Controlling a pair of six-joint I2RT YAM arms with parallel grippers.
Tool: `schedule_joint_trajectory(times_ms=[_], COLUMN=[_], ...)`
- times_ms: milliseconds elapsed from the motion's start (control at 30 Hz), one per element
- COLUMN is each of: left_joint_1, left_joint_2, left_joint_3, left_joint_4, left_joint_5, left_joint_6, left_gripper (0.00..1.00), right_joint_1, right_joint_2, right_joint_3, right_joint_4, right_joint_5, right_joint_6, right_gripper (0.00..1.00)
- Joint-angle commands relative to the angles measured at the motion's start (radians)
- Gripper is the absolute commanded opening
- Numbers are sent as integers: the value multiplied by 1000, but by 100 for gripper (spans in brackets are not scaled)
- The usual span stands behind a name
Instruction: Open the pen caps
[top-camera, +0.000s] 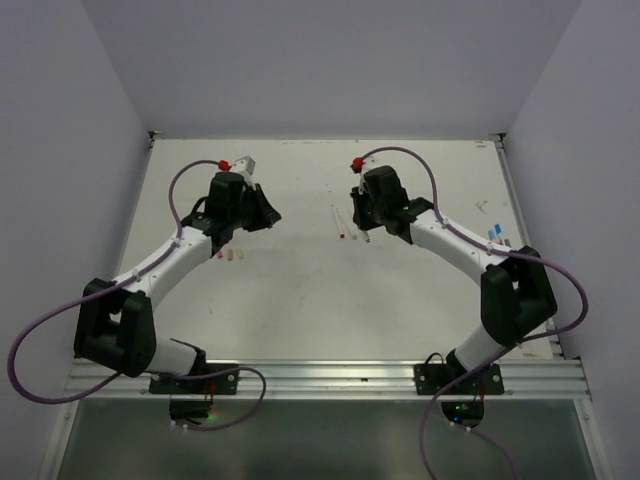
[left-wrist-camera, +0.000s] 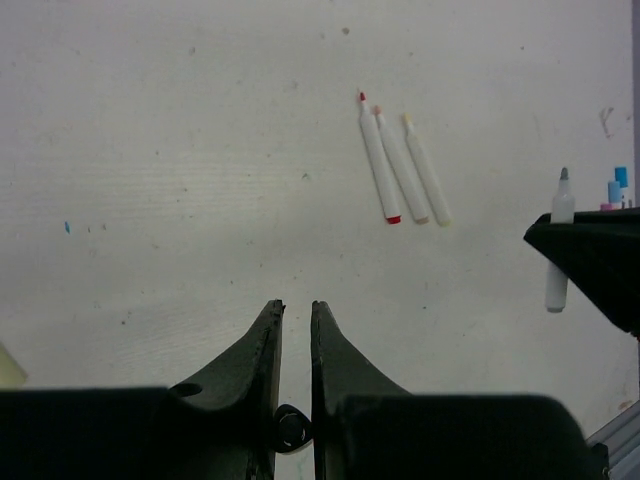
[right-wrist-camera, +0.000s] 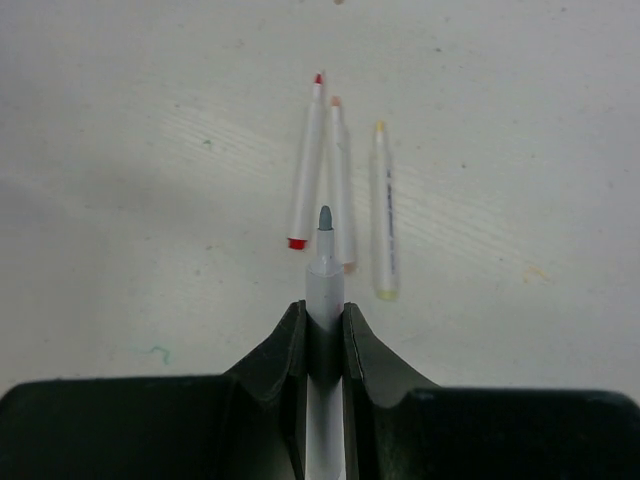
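"Where's the grey pen (right-wrist-camera: 324, 270)?"

"Clamped in the right fingers (right-wrist-camera: 300, 322), its tip bare. Its long axis runs straight out at twelve o'clock towards three pens (right-wrist-camera: 340, 180) lying side by side on the counter (top-camera: 300, 300), also uncapped."

"And the other side?"

"The left fingers (left-wrist-camera: 278, 320) are nearly pressed together on a small dark cap. Those pens sit at their one o'clock, so the right is nearer."

"The caps?"

"Blue caps (top-camera: 495, 232) at the counter's right edge, pink caps (top-camera: 230, 256) towards its left. They're tiny. The held pen's tail is hidden."
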Motion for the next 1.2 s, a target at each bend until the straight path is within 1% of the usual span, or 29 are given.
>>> schedule_joint_trajectory(times_ms=[0, 67, 133, 267, 367, 467, 733, 767, 1000, 1100, 1133, 1167], left_joint_1=[0, 0, 2, 0, 0, 0, 0, 0, 2, 2, 2, 2], left_joint_2=[22, 45, 74, 145, 192, 209, 278, 280, 298, 300, 300, 300], left_joint_3=[-17, -18, -12, 22, 39, 36, 49, 43, 29, 20, 17, 8], left_joint_4=[6, 7, 0, -49, -63, -57, -85, -86, -103, -120, -125, -122], left_joint_5=[3, -3, -17, -48, -58, -72, -163, -205, -324, -365, -374, -380], left_joint_6=[24, 27, 33, 44, 49, 49, 50, 46, 41, 47, 46, 46], left_gripper=[0, 0, 0, 0, 0, 0, 0, 0, 0, 0, 0, 0], right_joint_1=[-58, -112, -132, -146, -147, -147, -147, -147, -147, -147, -147, -147], right_joint_2=[60, 127, 179, 282, 351, 381, 410, 411, 419, 417, 417, 416], right_joint_3=[62, 97, 122, 181, 227, 255, 240, 240, 237, 238, 237, 235], right_joint_4=[-46, -46, -23, -11, -5, -2, 35, 34, 37, 21, 20, 18], right_joint_5=[119, 107, 94, 128, 96, 70, 30, 22, -1, -16, -19, -21], right_joint_6=[-116, -122, -141, -187, -194, -194, -194, -194, -184, -177, -179, -179], right_gripper=[0, 0, 0, 0, 0, 0, 0, 0, 0, 6, 13, 16])
